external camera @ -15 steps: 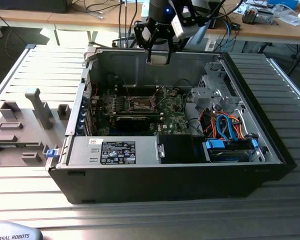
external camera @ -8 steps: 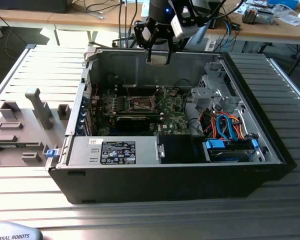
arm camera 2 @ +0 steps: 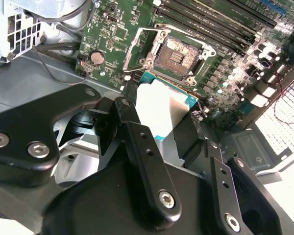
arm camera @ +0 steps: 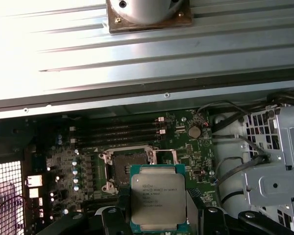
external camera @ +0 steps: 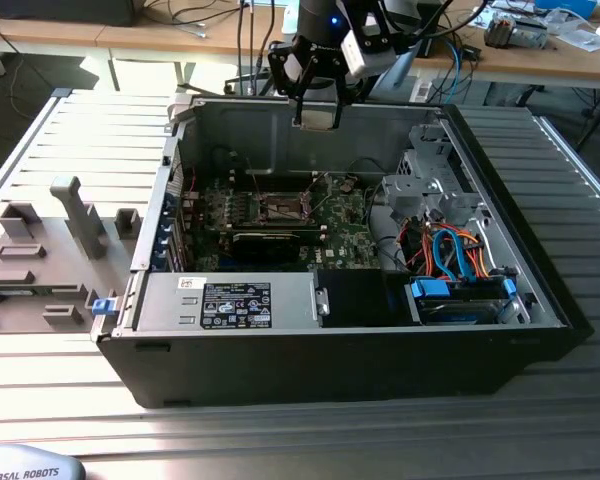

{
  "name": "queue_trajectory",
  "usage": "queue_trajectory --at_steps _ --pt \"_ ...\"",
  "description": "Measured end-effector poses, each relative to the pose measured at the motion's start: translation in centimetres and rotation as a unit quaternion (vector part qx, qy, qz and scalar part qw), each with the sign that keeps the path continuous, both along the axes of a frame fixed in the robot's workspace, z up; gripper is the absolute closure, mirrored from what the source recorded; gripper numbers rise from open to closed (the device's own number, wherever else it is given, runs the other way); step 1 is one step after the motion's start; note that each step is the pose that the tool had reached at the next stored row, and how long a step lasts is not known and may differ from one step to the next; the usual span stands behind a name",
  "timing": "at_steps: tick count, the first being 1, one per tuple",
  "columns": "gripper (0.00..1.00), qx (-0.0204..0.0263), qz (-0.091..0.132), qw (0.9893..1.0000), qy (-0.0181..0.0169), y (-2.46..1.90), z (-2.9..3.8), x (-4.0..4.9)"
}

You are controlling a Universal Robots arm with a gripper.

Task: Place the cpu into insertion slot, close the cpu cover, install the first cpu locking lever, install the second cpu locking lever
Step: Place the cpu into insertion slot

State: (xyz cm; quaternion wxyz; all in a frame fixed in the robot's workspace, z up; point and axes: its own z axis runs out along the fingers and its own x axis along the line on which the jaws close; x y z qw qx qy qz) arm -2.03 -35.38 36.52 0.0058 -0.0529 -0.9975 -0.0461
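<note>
Gripping the cpu by opposite edges, the jaws hold it at upper centre of the exterior view, above the open socket. Light, stiff, likely fragile underneath: edges suit it.

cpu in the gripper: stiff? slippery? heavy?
Likely stiff: the cpu sits flat and unbent in the gripper. Probably slippery: its metal top is smooth and shiny. Probably light, being thin.
</note>
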Motion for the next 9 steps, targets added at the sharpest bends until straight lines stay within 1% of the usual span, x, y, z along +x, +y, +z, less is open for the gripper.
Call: queue_trajectory --at_steps 9 --pt "0.46 0.0000 -0.004 1.0000 0.0000 0.00 -0.02 0.00"
